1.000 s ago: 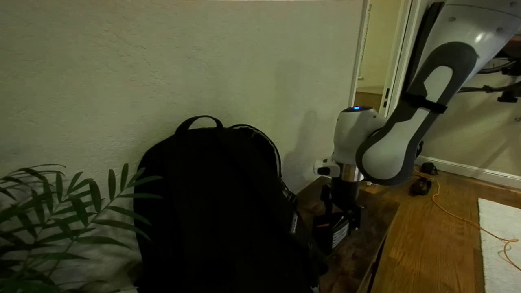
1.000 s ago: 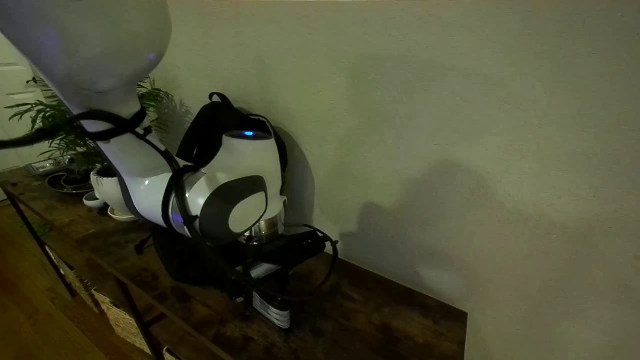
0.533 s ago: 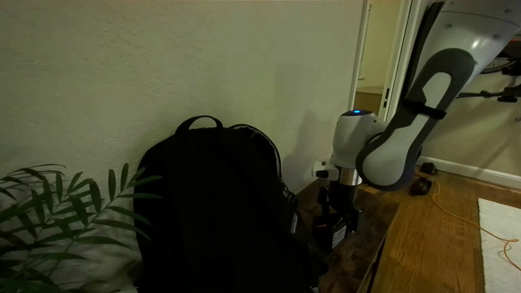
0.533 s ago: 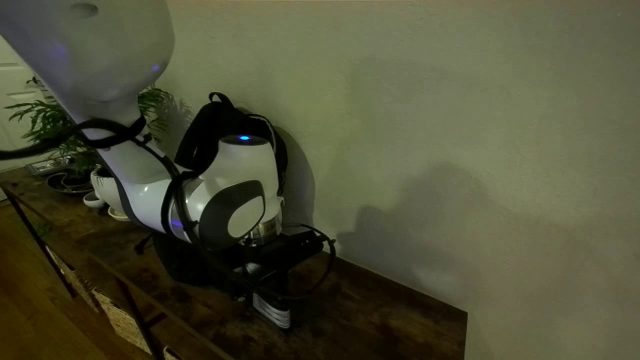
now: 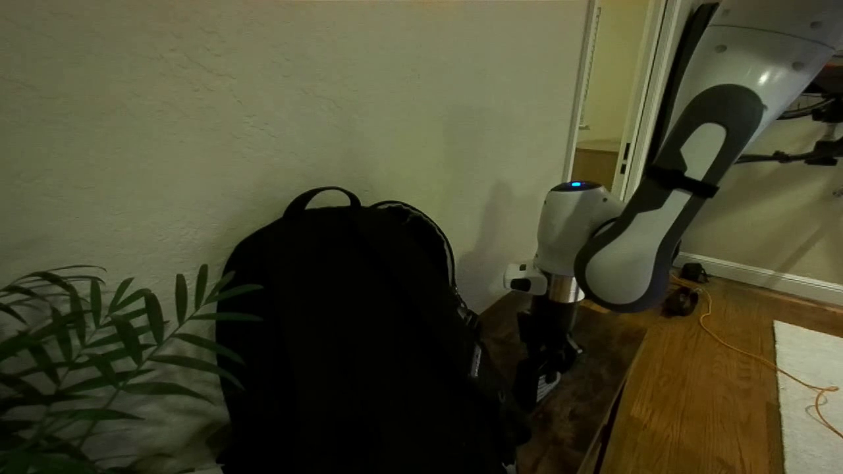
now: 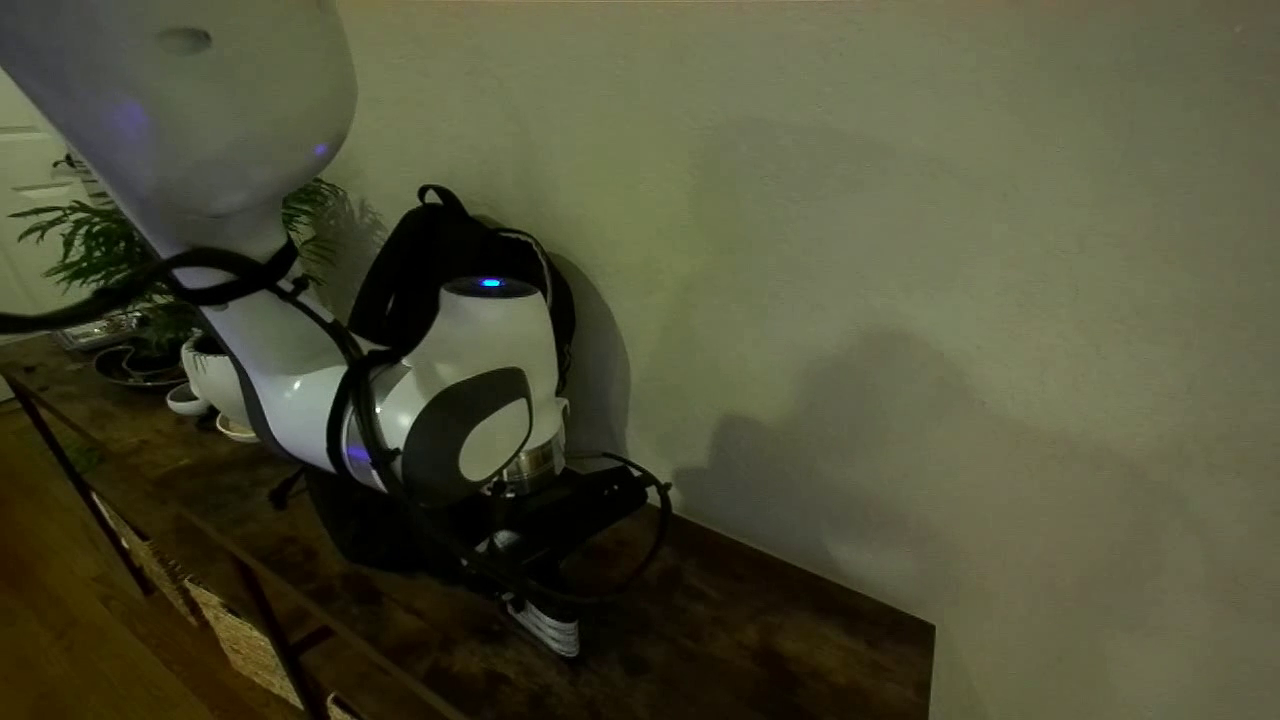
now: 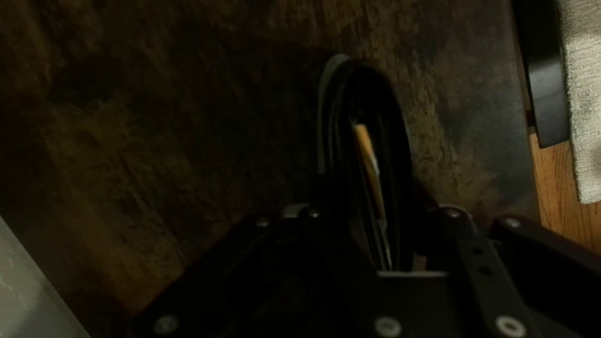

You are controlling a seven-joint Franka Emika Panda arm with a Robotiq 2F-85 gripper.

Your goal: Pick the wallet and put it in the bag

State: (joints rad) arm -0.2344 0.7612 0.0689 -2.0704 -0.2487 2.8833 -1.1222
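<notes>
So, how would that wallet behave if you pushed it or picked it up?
The wallet would probably tip if pushed: it stands on edge. Its curved, layered sides may give under a squeeze. The orange insert inside could slip out if inverted.

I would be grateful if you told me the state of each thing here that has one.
backpack: upright, a compartment apparently unzipped near the top
wallet: standing on edge on the table, not in the backpack
gripper: jaws on both sides of the wallet; too dark to tell whether they clamp it
blue light: lit
orange cable: lying loose
white pot: upright, partly hidden
</notes>
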